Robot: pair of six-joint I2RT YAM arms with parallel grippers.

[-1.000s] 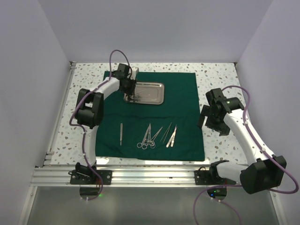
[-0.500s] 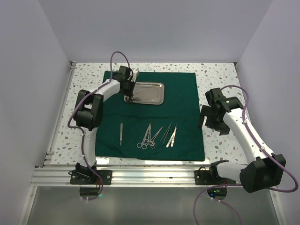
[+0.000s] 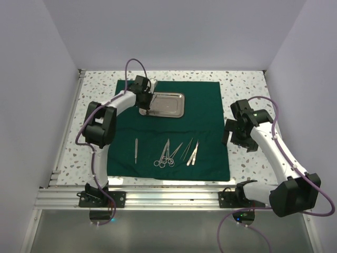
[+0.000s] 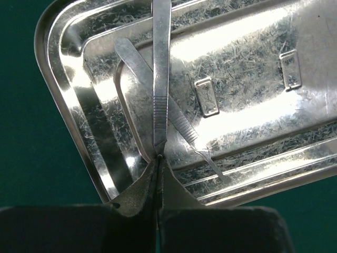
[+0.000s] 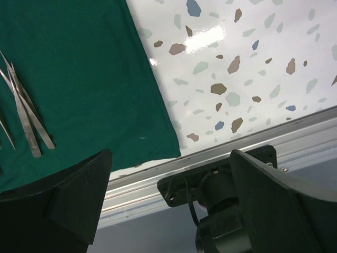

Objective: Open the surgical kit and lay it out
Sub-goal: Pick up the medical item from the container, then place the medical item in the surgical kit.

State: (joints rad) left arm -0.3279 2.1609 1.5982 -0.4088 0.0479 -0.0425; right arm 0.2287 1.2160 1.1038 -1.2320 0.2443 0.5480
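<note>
The dark green drape (image 3: 210, 105) lies spread flat on the table. The steel tray (image 3: 176, 105) sits on its far half. My left gripper (image 3: 148, 100) is over the tray's left end, shut on a slim steel tool (image 4: 160, 79) that points away from the fingertips above the tray floor (image 4: 253, 68). A second slim steel tool (image 4: 184, 126) crosses under it. Tweezers (image 3: 135, 150), scissors and forceps (image 3: 164, 155) and more tweezers (image 3: 190, 152) lie in a row on the near half. My right gripper (image 3: 231, 138) is open and empty beside the drape's right edge.
The speckled tabletop (image 5: 247, 63) is bare to the right of the drape (image 5: 79, 79). An aluminium rail (image 3: 168, 197) with the arm bases runs along the near edge. White walls enclose the left, right and back sides.
My left gripper has shifted slightly back and to the right over the tray's left end, and has closed on the slim tool. The right arm has hardly moved.
</note>
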